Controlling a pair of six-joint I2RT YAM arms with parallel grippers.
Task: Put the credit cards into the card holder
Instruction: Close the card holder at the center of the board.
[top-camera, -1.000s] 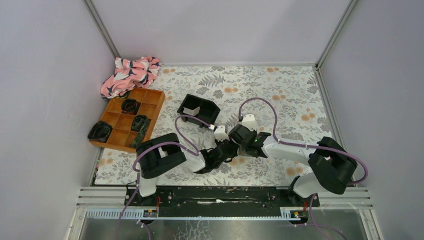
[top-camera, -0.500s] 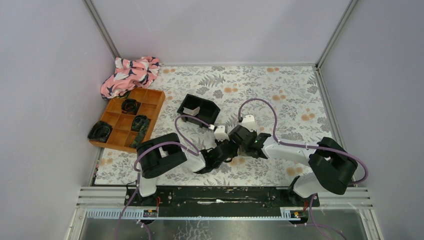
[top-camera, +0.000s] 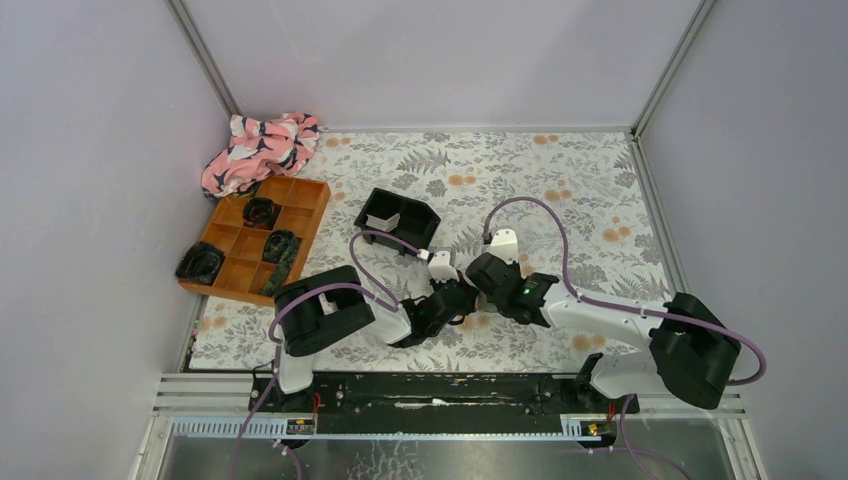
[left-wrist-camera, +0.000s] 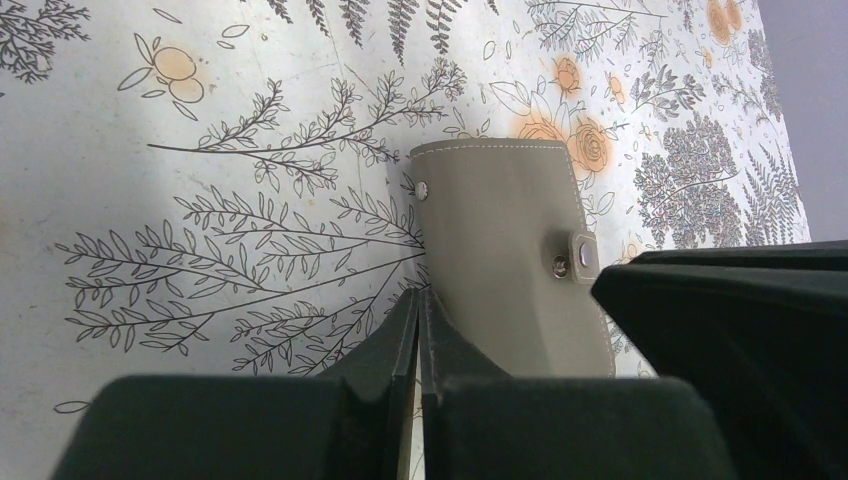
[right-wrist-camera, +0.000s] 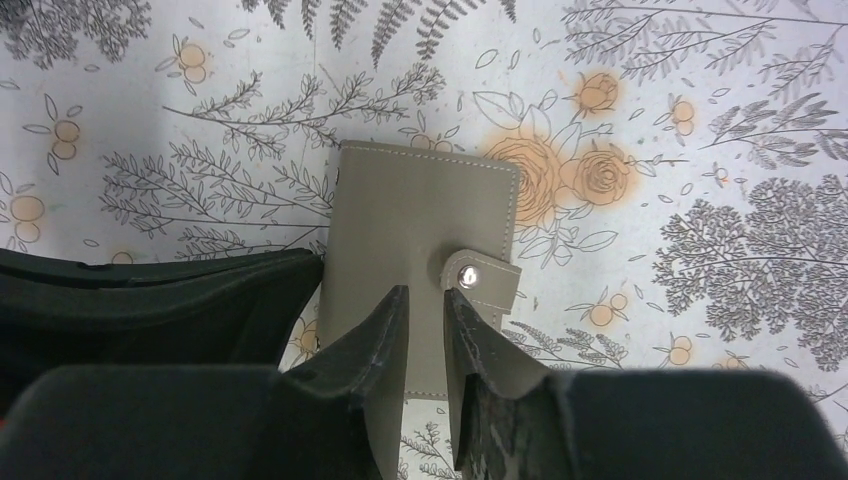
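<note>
Top external: left tool and right tool meet low at centre of the worktop, covering what lies beneath. Left wrist: left tool, closed, sits at the left edge of the card holder, which lies unfastened; any pinch is unclear. Right wrist: right tool, slightly parted and empty, hovers by the snap.

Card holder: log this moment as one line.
grey-taupe folding card holder: unsnapped | left gripper: shut at its edge | right gripper: open at snap tab

Grey-taupe card holder, white floral-print tablecloth, black tray, orange compartment tray, pink patterned cloth
</note>
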